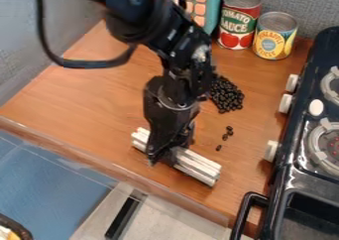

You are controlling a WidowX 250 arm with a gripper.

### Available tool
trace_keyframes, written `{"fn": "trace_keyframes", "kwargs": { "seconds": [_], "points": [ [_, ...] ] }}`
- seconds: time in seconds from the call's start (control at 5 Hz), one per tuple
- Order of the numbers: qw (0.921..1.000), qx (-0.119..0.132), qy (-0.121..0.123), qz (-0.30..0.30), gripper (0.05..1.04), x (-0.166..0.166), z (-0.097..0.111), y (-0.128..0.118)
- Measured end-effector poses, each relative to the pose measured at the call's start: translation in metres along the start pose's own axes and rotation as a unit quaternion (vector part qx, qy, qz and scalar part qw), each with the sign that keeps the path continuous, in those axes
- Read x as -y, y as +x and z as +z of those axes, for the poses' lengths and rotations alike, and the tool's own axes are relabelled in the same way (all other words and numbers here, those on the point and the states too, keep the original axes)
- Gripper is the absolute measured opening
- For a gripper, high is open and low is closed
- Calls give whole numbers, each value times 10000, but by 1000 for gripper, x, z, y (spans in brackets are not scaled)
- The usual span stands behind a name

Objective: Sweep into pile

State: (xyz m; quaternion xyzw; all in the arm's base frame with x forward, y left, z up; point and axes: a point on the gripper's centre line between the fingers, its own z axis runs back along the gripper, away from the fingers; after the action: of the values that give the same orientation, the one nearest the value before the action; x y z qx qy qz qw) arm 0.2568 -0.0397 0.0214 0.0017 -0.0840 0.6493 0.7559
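The black gripper (165, 154) hangs low over the wooden counter, left of the stove, shut around the middle of a whitish ribbed bar (197, 165). The bar lies slantwise near the counter's front edge, one end sticking out on each side of the gripper. Behind and to the right, a pile of small black beans (226, 94) sits on the wood, its left part hidden by the arm. A few loose beans (228, 133) trail from the pile toward the bar's right end, without touching it.
Two cans, one red (239, 23) and one yellow (274, 38), stand at the back beside a teal object with orange squares (213, 6). A black toy stove (299, 135) with white knobs borders the right. The counter's front edge (119, 168) runs below the bar.
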Motion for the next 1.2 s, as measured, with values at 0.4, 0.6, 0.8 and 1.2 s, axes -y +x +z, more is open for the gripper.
{"fn": "trace_keyframes", "kwargs": {
  "seconds": [0.4,0.6,0.8,1.2],
  "points": [
    [10000,24,0,27,365,7,-6,-1],
    [10000,23,-15,36,365,10,-6,-1],
    [9999,54,-122,78,366,23,-7,0],
    [9993,110,-187,295,365,38,-10,8]
  ]
}}
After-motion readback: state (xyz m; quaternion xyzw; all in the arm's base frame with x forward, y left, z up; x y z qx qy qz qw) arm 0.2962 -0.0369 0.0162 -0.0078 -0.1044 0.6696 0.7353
